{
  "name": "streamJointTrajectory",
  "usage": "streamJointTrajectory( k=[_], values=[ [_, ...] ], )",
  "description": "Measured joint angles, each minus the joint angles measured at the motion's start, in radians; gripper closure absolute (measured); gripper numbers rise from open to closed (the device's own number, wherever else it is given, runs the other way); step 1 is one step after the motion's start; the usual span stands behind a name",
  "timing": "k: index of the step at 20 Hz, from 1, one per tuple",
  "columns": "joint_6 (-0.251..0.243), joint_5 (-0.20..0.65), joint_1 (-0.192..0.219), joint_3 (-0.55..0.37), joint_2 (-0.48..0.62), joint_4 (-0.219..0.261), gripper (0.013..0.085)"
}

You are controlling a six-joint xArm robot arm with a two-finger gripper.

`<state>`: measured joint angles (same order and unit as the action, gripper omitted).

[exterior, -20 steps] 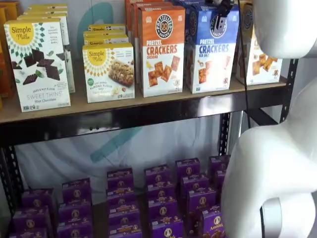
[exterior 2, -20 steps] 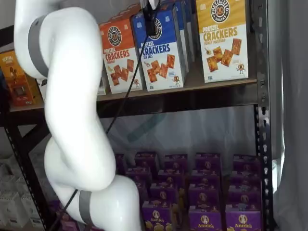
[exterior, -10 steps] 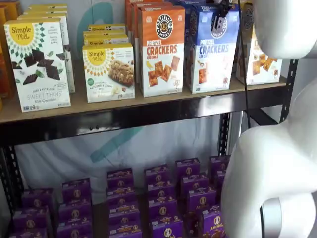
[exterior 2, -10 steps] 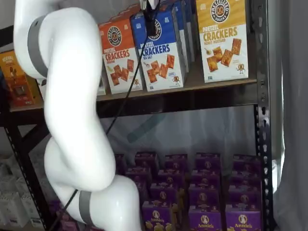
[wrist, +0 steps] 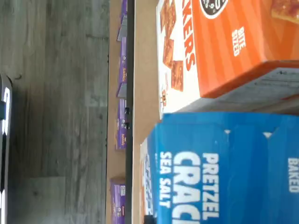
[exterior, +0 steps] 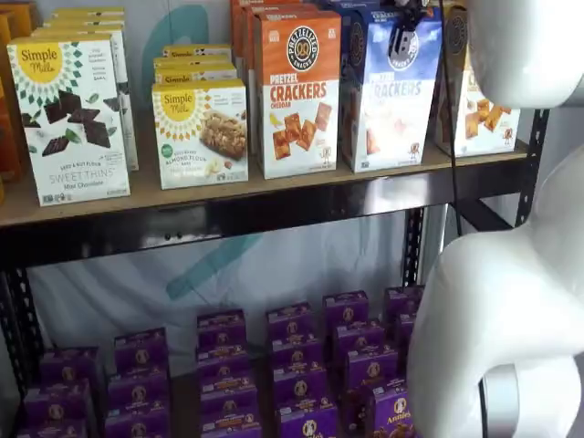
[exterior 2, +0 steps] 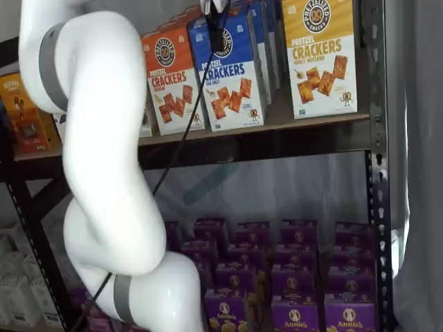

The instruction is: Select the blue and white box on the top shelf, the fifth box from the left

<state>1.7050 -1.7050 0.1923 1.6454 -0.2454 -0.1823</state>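
the blue and white box (exterior 2: 230,72) stands on the top shelf (exterior 2: 291,128), upright, just beside the orange cheddar carton (exterior 2: 169,79). gripper (exterior 2: 219,24) fingers sit at its top front; grip state cannot be told

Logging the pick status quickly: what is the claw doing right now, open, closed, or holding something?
Claw: cannot be told. Only a dark finger shows, hanging in front of the top of the blue and white box; no gap or grip is plain.
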Motion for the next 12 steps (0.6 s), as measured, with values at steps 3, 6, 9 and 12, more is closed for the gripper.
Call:
streamJointTrajectory(
  k=[3, 6, 9, 12],
  values=[
    [0.000, -0.033, 0.007, 0.018, 0.006, -0.015, 0.0410],
    [0.001, -0.055, 0.017, 0.021, -0.002, -0.030, 0.0410],
    [0.006, -0.086, 0.033, 0.019, -0.014, -0.049, 0.0410],
    [0.017, -0.125, 0.053, 0.014, -0.032, -0.065, 0.0410]
  ],
)
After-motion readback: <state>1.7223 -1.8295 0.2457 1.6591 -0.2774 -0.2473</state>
